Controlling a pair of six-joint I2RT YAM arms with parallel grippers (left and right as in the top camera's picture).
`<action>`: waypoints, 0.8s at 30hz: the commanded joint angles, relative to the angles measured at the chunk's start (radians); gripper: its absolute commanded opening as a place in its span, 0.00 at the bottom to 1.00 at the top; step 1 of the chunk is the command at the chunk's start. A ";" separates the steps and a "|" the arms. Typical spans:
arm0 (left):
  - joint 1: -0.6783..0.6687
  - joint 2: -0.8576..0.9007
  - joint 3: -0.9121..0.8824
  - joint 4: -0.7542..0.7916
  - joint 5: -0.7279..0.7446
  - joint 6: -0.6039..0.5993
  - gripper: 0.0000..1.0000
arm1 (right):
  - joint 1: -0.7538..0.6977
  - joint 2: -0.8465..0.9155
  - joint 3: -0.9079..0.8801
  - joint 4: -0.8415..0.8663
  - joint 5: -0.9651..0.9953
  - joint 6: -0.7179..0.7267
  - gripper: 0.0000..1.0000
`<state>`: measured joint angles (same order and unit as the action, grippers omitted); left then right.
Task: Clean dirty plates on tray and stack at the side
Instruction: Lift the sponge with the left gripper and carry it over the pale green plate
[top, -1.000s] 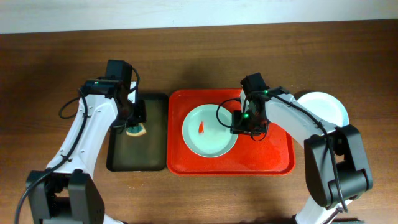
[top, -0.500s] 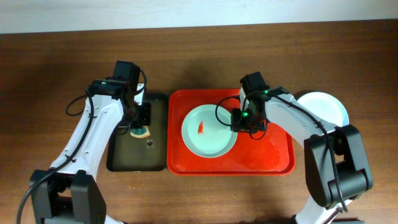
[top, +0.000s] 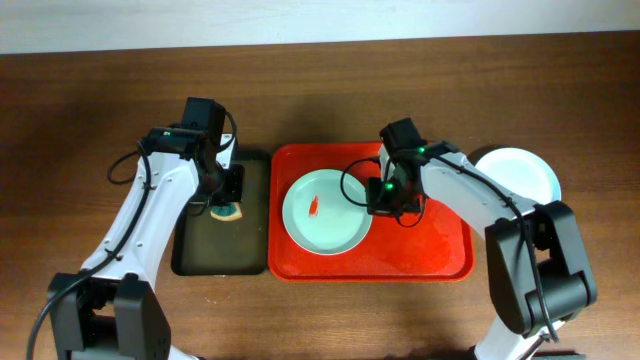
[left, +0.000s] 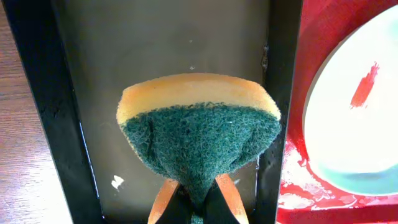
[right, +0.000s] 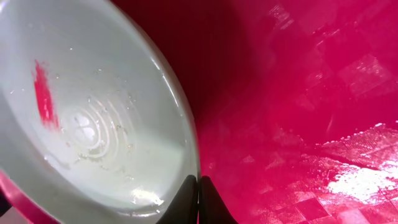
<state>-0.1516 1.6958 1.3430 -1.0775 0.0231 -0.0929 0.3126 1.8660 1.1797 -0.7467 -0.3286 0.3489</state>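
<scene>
A pale mint-blue plate (top: 325, 212) with a red smear lies on the left half of the red tray (top: 430, 250). My right gripper (top: 378, 197) is shut on the plate's right rim. The right wrist view shows the fingers (right: 199, 190) pinching the rim of the plate (right: 93, 124), with the tray (right: 298, 112) wet beside it. My left gripper (top: 222, 203) is shut on a yellow and green sponge (left: 199, 130) and holds it over the dark tray (left: 155, 50). A white plate (top: 520, 172) lies on the table right of the red tray.
The dark green-black tray (top: 215, 250) sits directly left of the red tray, their rims almost touching. The brown table (top: 320, 90) extends behind both trays. The right half of the red tray holds only water streaks.
My right gripper has shifted the mint plate leftward across the red tray. My left gripper with the sponge moved slightly right earlier and has held still since.
</scene>
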 joint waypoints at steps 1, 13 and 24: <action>-0.006 -0.020 0.028 -0.011 0.015 0.035 0.00 | -0.039 0.005 -0.001 0.003 -0.093 -0.046 0.06; -0.006 -0.005 -0.219 0.232 0.026 -0.004 0.00 | -0.032 0.005 -0.001 -0.012 -0.105 -0.046 0.47; -0.005 0.030 -0.403 0.444 0.023 -0.019 0.00 | -0.032 0.005 -0.001 -0.013 -0.105 -0.045 0.51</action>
<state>-0.1516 1.7039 0.9531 -0.6373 0.0376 -0.0986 0.2756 1.8668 1.1797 -0.7582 -0.4252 0.3099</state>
